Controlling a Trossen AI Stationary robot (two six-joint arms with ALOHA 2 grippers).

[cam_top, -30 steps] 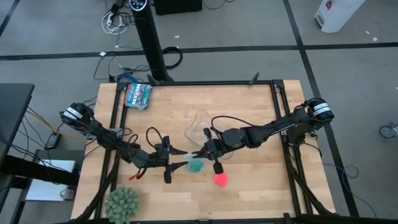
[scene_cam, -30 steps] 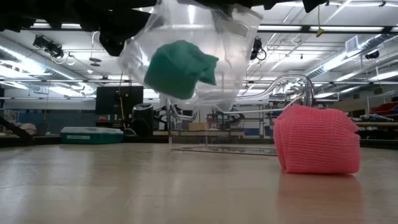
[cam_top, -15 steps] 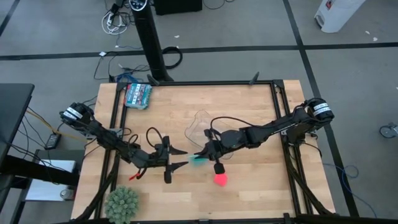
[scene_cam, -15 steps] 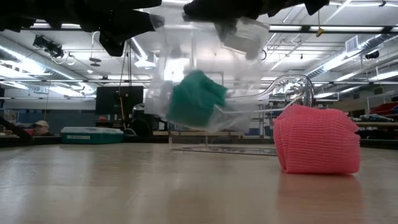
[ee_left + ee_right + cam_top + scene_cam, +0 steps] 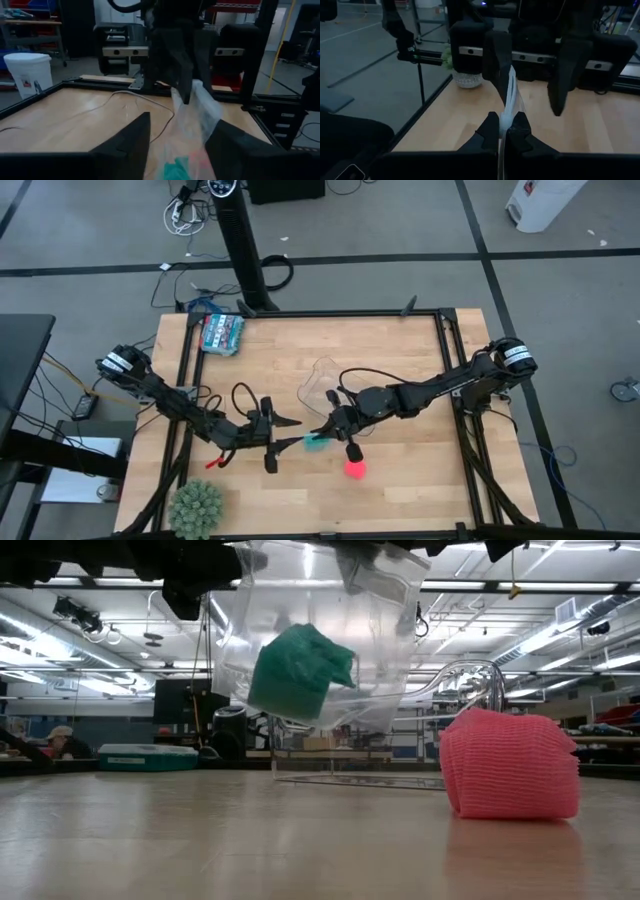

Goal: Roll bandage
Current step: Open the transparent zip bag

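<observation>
Above table centre, right jaws (image 5: 325,430) pinch clear bag (image 5: 318,640); left jaws (image 5: 292,433) parted beside it; bandage (image 5: 510,765) on table.

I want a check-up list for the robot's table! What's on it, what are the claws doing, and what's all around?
Surface: wooden table, a clear container in the middle.
Job's things: bandage, a pink roll lying on the table, untouched.
Clutter: clear bag with a teal roll inside, held up; the clear plastic container; teal box; green spiky ball.
Grippers: right gripper shut on the clear bag's edge; left gripper open around the bag.
Cables: black cables loop along both arms.
Surroundings: grey floor, black post.
</observation>
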